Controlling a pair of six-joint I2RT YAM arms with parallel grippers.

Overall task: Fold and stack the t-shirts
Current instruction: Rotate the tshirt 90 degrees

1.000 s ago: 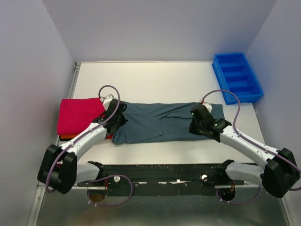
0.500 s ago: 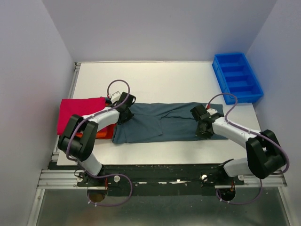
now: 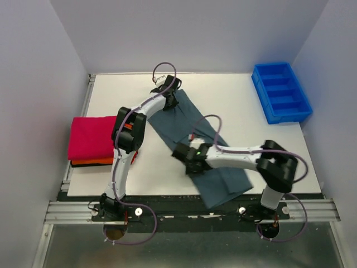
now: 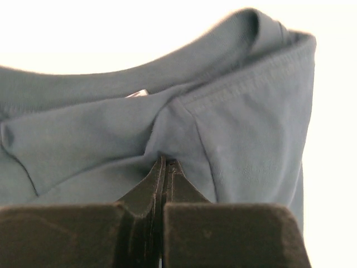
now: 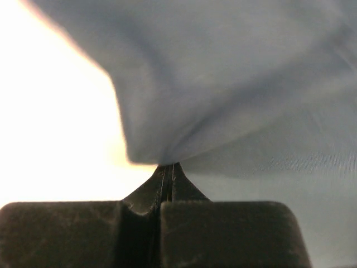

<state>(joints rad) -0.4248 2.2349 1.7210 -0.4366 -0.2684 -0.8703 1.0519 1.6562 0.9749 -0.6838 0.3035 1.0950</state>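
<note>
The slate grey-blue t-shirt [image 3: 192, 124] lies as a long diagonal strip from the table's back centre to the front edge right of centre. My left gripper [image 3: 170, 100] is shut on its far end, pinching cloth near the collar hem [image 4: 245, 139] between the closed fingers [image 4: 150, 187]. My right gripper [image 3: 192, 160] is shut on a bunched fold of the shirt [image 5: 234, 84] at its near-left edge. The crimson-pink t-shirt [image 3: 92, 137] lies folded at the left, on top of the orange t-shirt [image 3: 89, 162], of which only an edge shows.
A bright blue compartment tray [image 3: 280, 92] stands at the back right corner. The shirt's near end [image 3: 220, 195] reaches over the table's front edge by the arm rail. White table [image 3: 251, 123] lies between shirt and tray.
The grey-blue shirt lay sideways across the table and now runs diagonally. My left gripper swung to the back centre with one end. My right gripper moved left and nearer, holding the cloth.
</note>
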